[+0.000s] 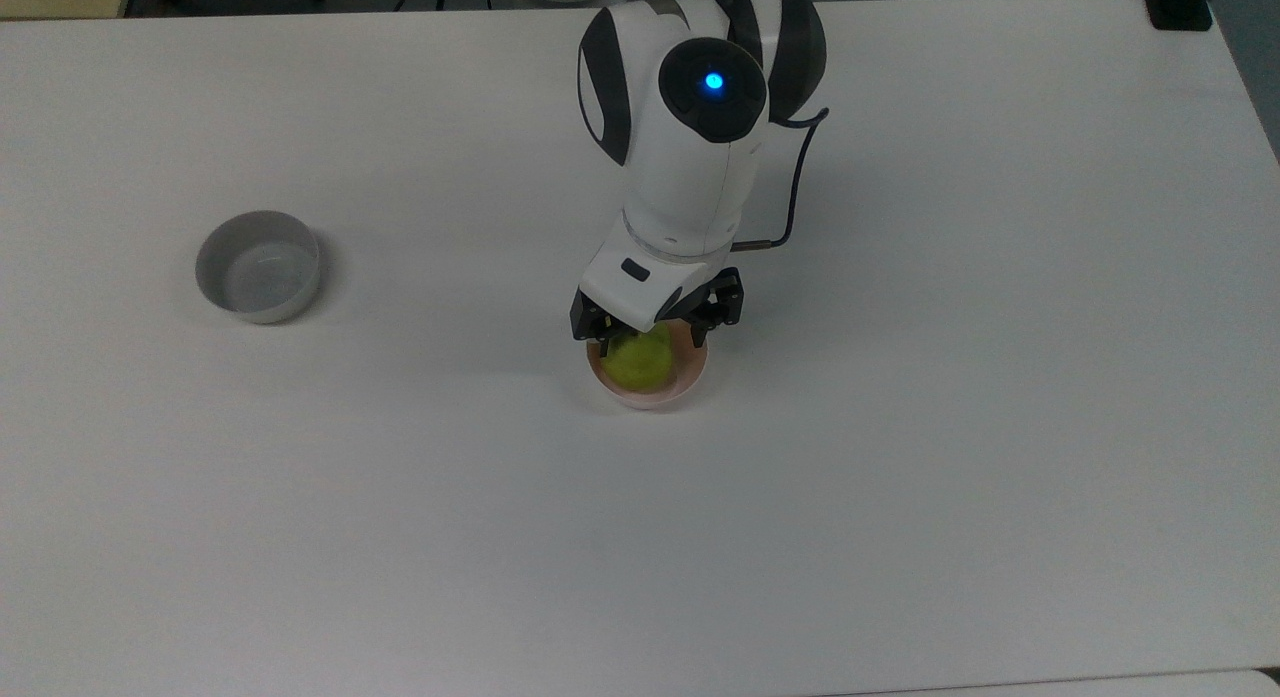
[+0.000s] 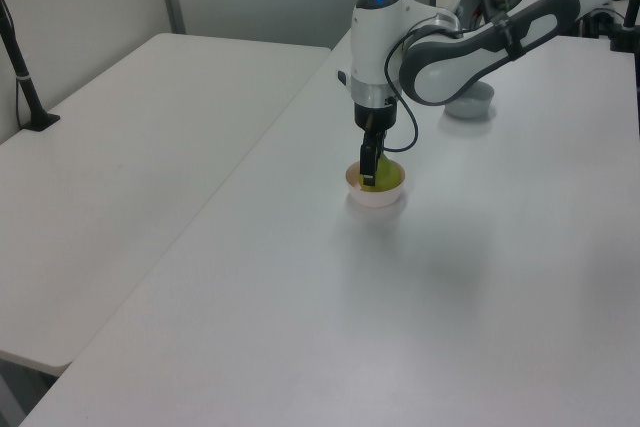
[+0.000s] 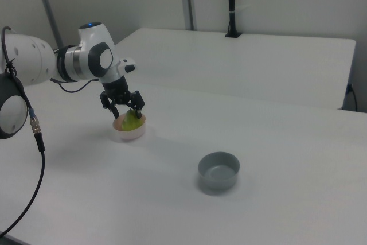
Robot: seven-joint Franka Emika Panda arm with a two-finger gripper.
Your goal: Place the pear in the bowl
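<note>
**Pear resting in the pink bowl, gripper spread above it**

We see the pear (image 1: pixel 640 361) lying inside the pale pink bowl (image 1: pixel 678 389), which stands on the white table (image 1: pixel 900 427) near the middle of the top view. In the right view the pear (image 3: pixel 132 121) shows as a yellow-green mound rising slightly above the bowl's (image 3: pixel 128 134) rim; in the left view the pear (image 2: pixel 381 177) sits low within the bowl (image 2: pixel 377 196).

The gripper (image 1: pixel 655 327) points downward directly over the bowl. We read its two dark fingers (image 3: pixel 138 102) as spread apart, one on either side of the fruit, with a gap visible between the left finger and the pear in the right view; the gripper (image 3: pixel 122 107) therefore holds nothing. In the left view the gripper (image 2: pixel 370 169) hangs from the white arm (image 2: pixel 470 42) with its tips at about rim level.

A grey bowl (image 1: pixel 258 266) stands well apart from the pink one, toward the top view's left. In the right view the grey bowl (image 3: pixel 218 171) lies toward the right view's right and nearer the camera; in the left view the same grey bowl (image 2: pixel 469 102) appears behind the arm. A second white table (image 2: pixel 120 157) adjoins the first on the left view's left.
</note>
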